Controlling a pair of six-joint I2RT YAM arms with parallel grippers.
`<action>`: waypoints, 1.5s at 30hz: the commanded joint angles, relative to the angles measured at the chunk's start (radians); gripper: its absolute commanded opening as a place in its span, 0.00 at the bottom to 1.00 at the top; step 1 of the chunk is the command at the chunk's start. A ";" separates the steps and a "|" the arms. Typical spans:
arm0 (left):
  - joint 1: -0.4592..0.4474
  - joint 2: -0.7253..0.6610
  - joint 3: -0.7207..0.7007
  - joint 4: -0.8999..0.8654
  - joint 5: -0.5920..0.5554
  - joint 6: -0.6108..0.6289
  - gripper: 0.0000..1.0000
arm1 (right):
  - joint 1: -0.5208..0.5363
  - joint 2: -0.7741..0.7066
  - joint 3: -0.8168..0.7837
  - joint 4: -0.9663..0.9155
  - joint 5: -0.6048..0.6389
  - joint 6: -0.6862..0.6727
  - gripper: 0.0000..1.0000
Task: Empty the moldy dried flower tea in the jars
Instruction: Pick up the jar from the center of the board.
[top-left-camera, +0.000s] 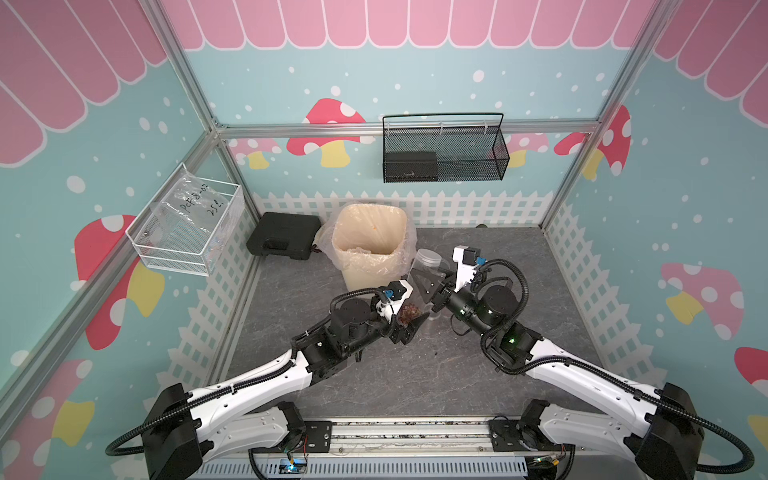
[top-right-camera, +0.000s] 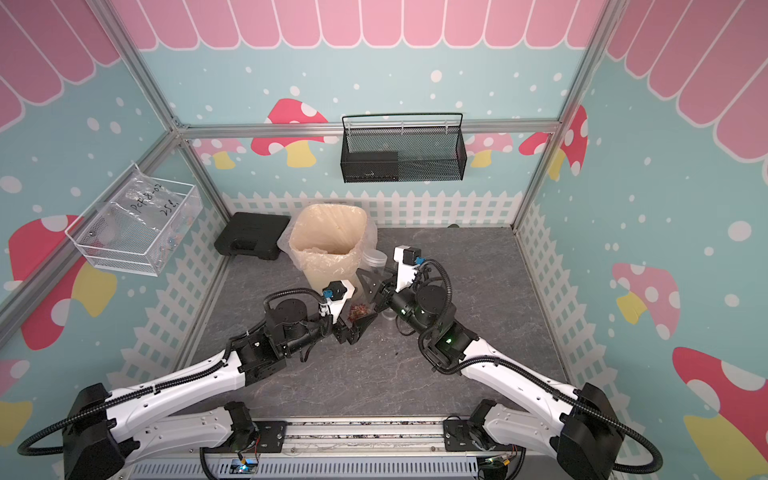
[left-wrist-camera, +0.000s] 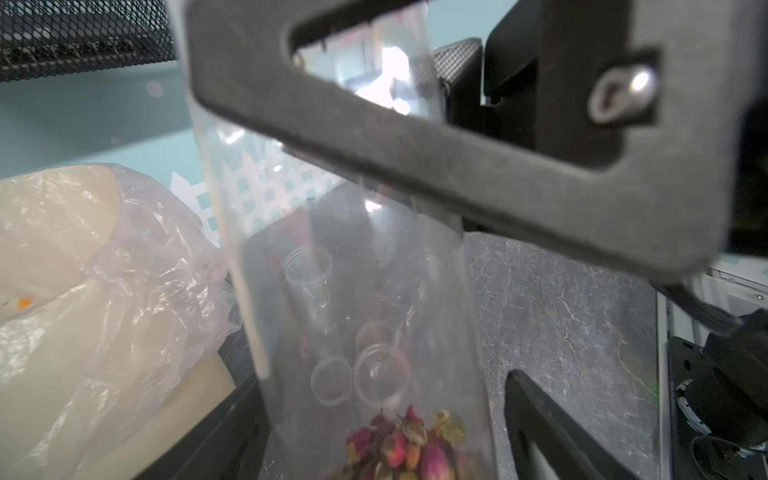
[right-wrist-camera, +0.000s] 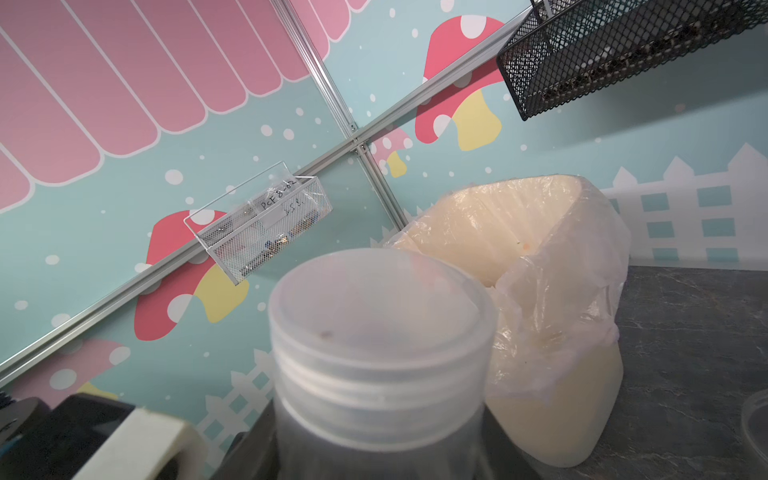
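bright, even light, soft shadows on the table (top-left-camera: 374, 374). top views bow at the edges. close to my wrist, the jar (right-wrist-camera: 382, 353) blurs.

desk (top-left-camera: 498, 365): carries the waste bin and the case.
waste bin (top-left-camera: 365, 278): back centre of the desk, near the rear wall.
case (top-left-camera: 282, 237): just left of the waste bin, in the back-left corner.
tea jar (left-wrist-camera: 353, 291): before the waste bin, between the jaws of the left gripper (top-left-camera: 409, 321).
dried flower tea (top-left-camera: 409, 311): inside the tea jar.
top of the tea jar (top-left-camera: 428, 259): just right of the waste bin, gripped in the jaws of the right gripper (top-left-camera: 428, 287).
mesh basket (top-left-camera: 444, 162): on the rear wall, above and right of the waste bin.
wire basket (top-left-camera: 187, 237): on the left wall, above the case, with a bag (top-left-camera: 195, 203) in it.
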 joint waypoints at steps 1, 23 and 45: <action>-0.005 0.012 0.013 0.034 -0.030 0.018 0.79 | 0.002 0.000 -0.009 0.068 0.005 0.032 0.04; -0.005 -0.070 0.005 -0.145 -0.070 0.189 0.11 | 0.002 -0.127 0.181 -0.608 -0.082 -0.567 0.88; -0.014 -0.199 -0.158 -0.129 -0.210 0.579 0.00 | -0.024 -0.048 0.445 -1.073 -0.318 -0.725 0.87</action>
